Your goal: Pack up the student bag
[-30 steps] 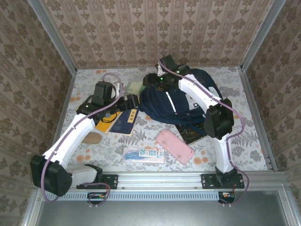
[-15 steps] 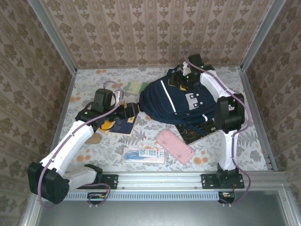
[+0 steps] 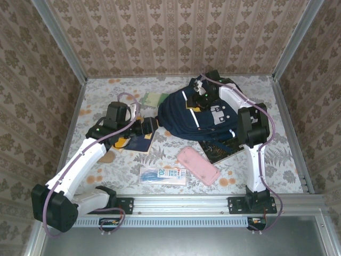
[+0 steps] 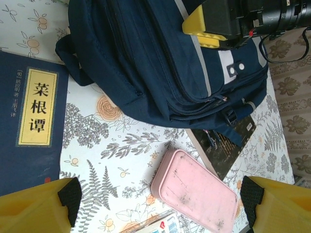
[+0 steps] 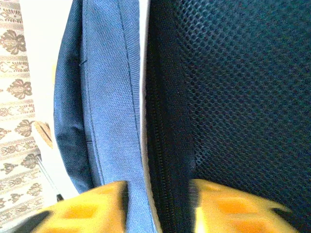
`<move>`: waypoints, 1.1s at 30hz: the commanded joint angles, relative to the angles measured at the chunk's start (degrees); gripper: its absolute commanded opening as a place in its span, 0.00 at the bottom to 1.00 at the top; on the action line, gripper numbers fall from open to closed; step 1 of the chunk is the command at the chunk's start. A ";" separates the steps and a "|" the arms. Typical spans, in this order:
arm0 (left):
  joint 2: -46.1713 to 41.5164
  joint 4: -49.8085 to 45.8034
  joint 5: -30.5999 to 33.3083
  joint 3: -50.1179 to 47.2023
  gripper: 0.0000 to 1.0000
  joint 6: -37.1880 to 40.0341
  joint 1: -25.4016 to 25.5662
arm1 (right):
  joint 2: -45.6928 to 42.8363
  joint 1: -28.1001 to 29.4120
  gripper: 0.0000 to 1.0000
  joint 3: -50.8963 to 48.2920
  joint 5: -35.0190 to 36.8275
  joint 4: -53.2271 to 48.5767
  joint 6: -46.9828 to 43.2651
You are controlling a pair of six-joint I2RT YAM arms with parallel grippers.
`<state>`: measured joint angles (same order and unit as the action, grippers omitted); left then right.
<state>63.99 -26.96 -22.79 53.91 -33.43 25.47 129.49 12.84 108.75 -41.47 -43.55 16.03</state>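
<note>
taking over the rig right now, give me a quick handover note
Left gripper: open, empty, hovering above the table.
Right gripper: jaws either side of the zip edge of the student bag; firm grip unclear.
Out on the table: blue book, pink pencil case, stationery packet, dark book partly under the bag.
Done: nothing visibly packed.
Left: open the bag, load the items.

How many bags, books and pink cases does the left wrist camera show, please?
Bags: 1, the navy backpack
Books: 2, the blue book and the dark book partly under the backpack
Cases: 1, the pink case
Total: 4
</note>
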 commanded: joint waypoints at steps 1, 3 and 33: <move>-0.70 1.46 -1.21 -0.52 0.88 -0.14 0.31 | -2.08 0.26 0.25 -1.68 -2.76 -0.39 -0.79; -0.78 1.55 -1.21 -0.48 0.89 0.02 0.34 | -2.48 0.35 0.21 -2.30 -2.46 -0.75 -1.01; 12.89 9.26 16.52 7.47 0.65 9.75 15.97 | -16.63 -0.18 0.00 -4.94 7.76 19.89 49.51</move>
<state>74.96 -19.81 -9.78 59.31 -26.30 40.05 116.73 12.91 100.25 -35.16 -26.81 55.35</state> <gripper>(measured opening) 0.667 0.065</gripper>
